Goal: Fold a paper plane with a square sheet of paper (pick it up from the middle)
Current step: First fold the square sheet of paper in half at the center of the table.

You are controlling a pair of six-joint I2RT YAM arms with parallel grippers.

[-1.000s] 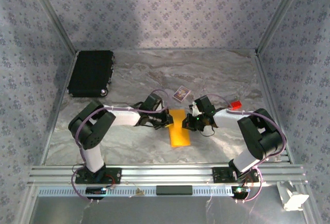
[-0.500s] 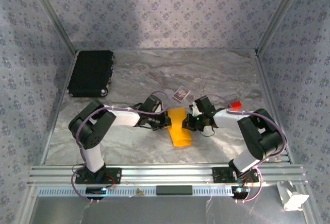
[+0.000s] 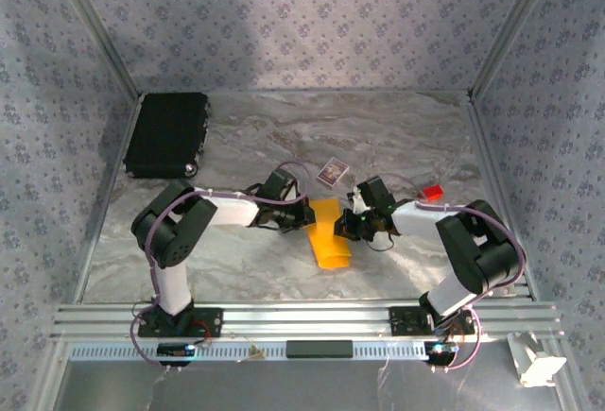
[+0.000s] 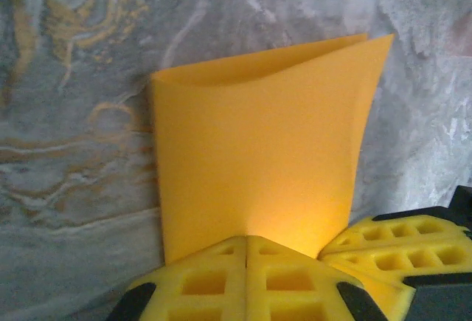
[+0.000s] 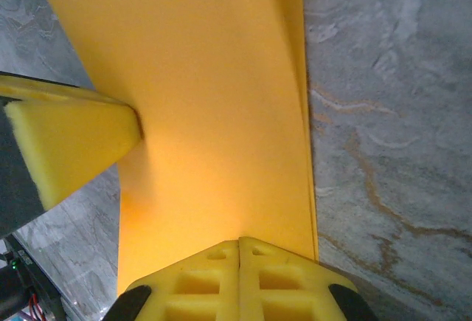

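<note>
Pinched from both sides: left fingers (image 4: 214, 284) clamped shut on one long edge of the thin orange-yellow paper sheet (image 3: 327, 237), right fingers (image 5: 206, 280) clamped shut on the opposite edge, facing each other at mid-bench. Folded already into a narrow double-layered strip, with no dart point yet. Lay flat a second ago; since skewed and bowed open at the near end, with the strip still resting on the grey marbled bench (image 3: 236, 260). Reads as a grip at the middle, early in the folding.

Just beyond the grip, toward the back: a small purple-and-white patterned card (image 3: 331, 172), close enough to brush. Beside the right forearm: a tiny red block (image 3: 432, 192). Well apart in the far left corner: a black ribbed case (image 3: 167, 133). Open bench toward the arm bases and to the left of the strip; best room for laying the strip back down there.
</note>
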